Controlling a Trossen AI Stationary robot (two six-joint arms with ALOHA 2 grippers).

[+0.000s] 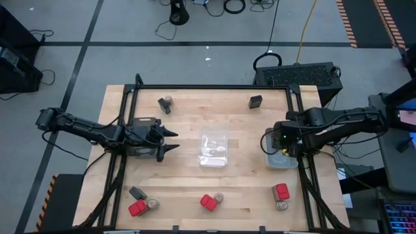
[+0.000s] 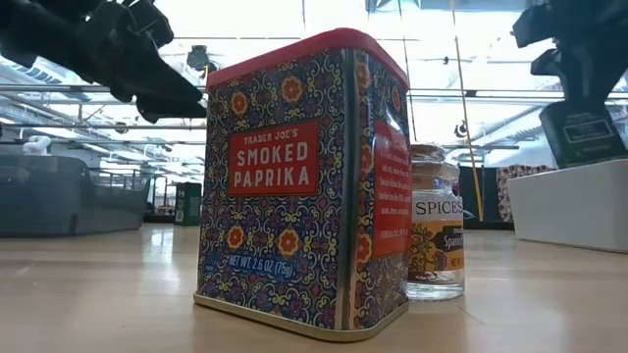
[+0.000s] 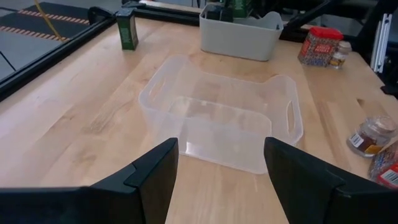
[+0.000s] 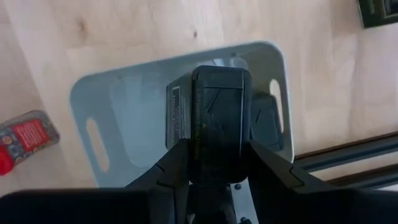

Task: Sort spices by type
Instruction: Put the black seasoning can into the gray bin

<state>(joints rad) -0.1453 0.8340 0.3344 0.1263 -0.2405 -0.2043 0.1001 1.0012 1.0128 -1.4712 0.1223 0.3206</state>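
Note:
My right gripper (image 4: 221, 177) is shut on a black box (image 4: 221, 118) over the grey tray (image 1: 281, 160) at the table's right. A dark shape lies in that tray behind the box. My left gripper (image 3: 221, 177) hovers open at the table's left and points at the clear tray (image 3: 217, 118) in the middle. Standing on the table are a black box (image 1: 255, 101) and a jar (image 1: 168, 102) at the far side. Along the near edge are red boxes (image 1: 208, 202) (image 1: 281, 191) (image 1: 137, 208), each with a jar beside it, and a black box (image 1: 136, 192). My right gripper pinches the black box between its two fingers (image 4: 171, 171), which sit on two opposite sides (image 4: 195, 146) of it. The fingers come from above, pointing down. The box hangs upright below them, clear of the table, its lower end (image 2: 584, 147) about level with the grey tray's rim.
In the low view the smoked paprika tin (image 2: 304, 186) and a spice jar (image 2: 435, 235) stand close to the near edge. A black frame rail (image 1: 208, 86) runs along the table's far edge. Bare wood lies between the two trays and the near row.

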